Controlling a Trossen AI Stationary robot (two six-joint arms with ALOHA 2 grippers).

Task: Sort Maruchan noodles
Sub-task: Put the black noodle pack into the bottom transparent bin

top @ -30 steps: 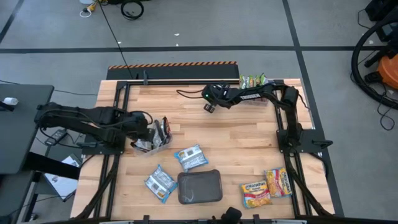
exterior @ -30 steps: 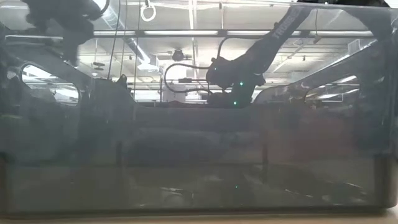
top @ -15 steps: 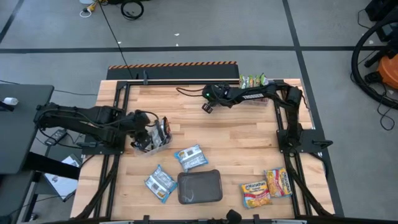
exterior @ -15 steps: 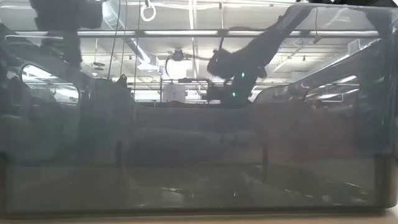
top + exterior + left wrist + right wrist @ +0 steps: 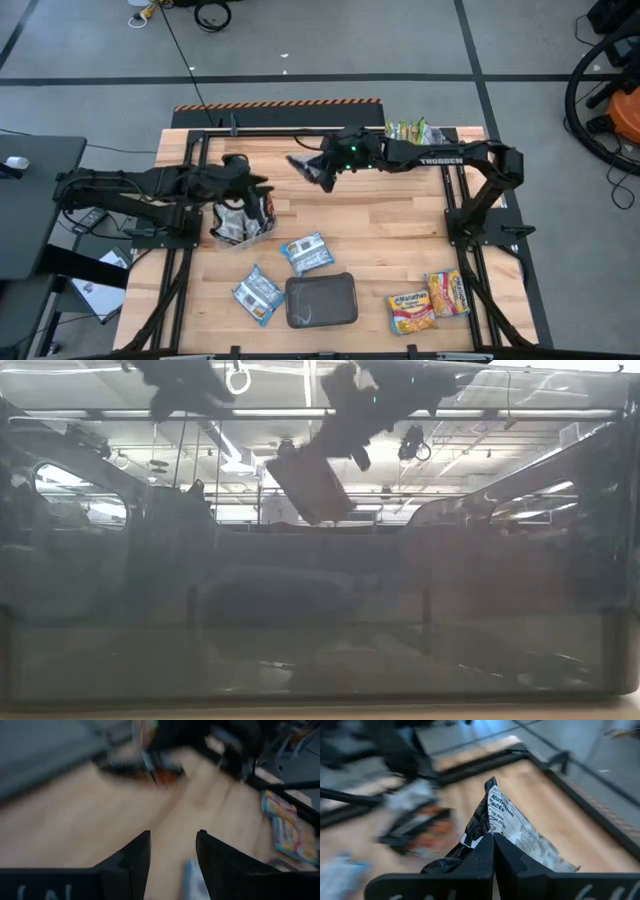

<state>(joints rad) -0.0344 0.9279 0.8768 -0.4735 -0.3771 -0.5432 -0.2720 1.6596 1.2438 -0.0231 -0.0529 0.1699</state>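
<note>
Fingers pinching a dark noodle packet (image 5: 515, 832), the right gripper (image 5: 322, 170) is carrying it above the table's far middle. Left gripper (image 5: 262, 187) is hovering, fingers apart, over the dark pile (image 5: 243, 222). Next likely calls for handing it to the left gripper.

The right gripper (image 5: 322, 170) has swung left, now clamping a dark packet (image 5: 305, 165) in midair.

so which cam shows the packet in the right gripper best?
Right wrist view: the dark packet fills the middle of the frame, its edge pinched between the shut right gripper, nutrition print readable. High view shows it small and dark, lifted off the table. Low view shows a hanging silhouette. Left wrist view doesn't show it clearly.
</note>
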